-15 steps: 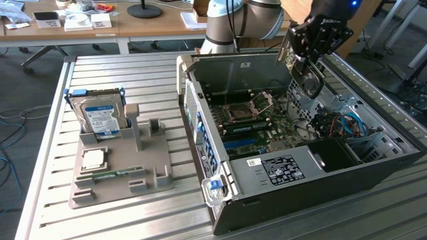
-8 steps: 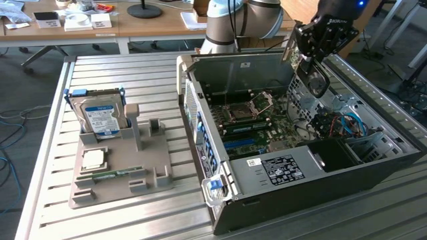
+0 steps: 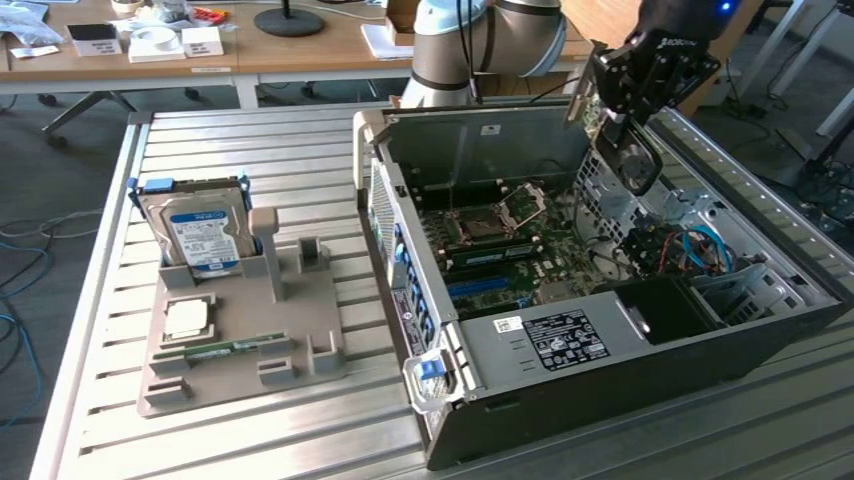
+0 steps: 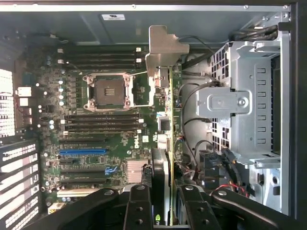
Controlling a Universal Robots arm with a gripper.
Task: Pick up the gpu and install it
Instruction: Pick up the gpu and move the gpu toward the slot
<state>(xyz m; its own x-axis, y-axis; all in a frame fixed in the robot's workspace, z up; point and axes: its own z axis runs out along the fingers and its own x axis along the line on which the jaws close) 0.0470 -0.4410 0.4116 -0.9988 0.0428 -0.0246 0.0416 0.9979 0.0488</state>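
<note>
The gpu (image 3: 625, 150), a slim black card with a round fan on its face, hangs above the open computer case (image 3: 601, 345) near its back right corner. My gripper (image 3: 641, 95) is shut on it from above. In the wrist view the gpu (image 4: 166, 120) shows edge-on between my fingers (image 4: 139, 208), with its silver bracket (image 4: 163, 48) at the far end. Below it lies the motherboard (image 4: 96, 124), with a blue expansion slot (image 4: 82, 151) off to one side of the card. The card touches no slot.
A silver drive cage (image 4: 240, 105) and loose cables (image 4: 211, 167) sit close beside the card inside the case. On the slatted table, a grey holder (image 3: 240, 350) carries a hard drive (image 3: 200, 235), a processor chip (image 3: 187, 318) and a green memory stick (image 3: 220, 350).
</note>
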